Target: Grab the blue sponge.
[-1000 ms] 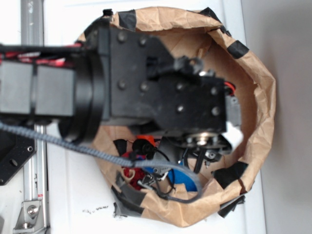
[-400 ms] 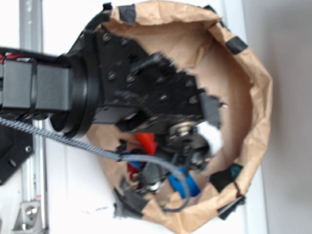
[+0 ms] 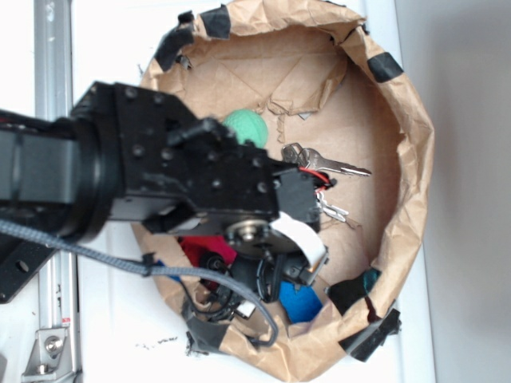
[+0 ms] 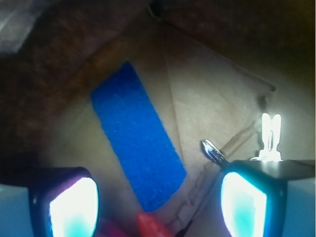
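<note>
Pincer (image 4: 158, 197) spread wide — holding nothing.

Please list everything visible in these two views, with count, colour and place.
blue sponge: one, bright blue, flat on the paper floor, between and ahead of the tool's fingers.
green ball: one, green, beside the arm, upper part of the bowl.
keys: a few, silver, middle right of the floor.
red cloth: one, red, under the arm.
paper bowl: one, brown with black tape patches, on the white table.
arm: one, black, reaching in from the left.
tool: one, open, above the sponge's near end.
</note>
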Robot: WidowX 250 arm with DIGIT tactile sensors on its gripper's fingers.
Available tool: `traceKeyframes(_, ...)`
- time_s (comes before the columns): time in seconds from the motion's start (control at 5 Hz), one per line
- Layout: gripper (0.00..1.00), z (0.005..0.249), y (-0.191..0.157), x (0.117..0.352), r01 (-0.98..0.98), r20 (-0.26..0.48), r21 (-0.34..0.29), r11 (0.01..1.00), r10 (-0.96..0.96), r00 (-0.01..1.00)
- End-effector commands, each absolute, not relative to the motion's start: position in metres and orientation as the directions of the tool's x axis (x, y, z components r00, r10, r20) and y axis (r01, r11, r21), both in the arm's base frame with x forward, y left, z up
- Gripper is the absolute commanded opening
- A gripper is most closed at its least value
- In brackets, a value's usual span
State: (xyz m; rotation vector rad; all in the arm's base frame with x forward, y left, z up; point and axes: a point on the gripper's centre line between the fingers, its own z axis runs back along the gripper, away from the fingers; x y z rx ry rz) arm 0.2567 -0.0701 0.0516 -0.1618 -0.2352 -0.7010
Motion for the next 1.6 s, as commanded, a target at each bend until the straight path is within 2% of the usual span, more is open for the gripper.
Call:
traceKeyframes(0.0,1.0,0.041,-0.101,0.268,0.794,0.12,-0.024,0.608,-0.787,0.606)
traceKeyframes(0.2,1.0,0.042,-0.098,0.288,0.795,0.043,0.02,0.607,-0.795,0.606)
traceKeyframes(0.6,1.0,0.06,-0.048,0.306,0.714,0.063,0.048,0.698,-0.716,0.696)
traceKeyframes(0.8,1.0,0.072,-0.031,0.299,0.666,0.102,0.031,0.745,-0.665,0.74)
traceKeyframes(1.0,1.0,0.073,-0.036,0.288,0.668,0.143,-0.018,0.744,-0.659,0.738)
traceKeyframes(1.4,1.0,0.066,-0.073,0.279,0.711,0.144,-0.054,0.701,-0.699,0.7)
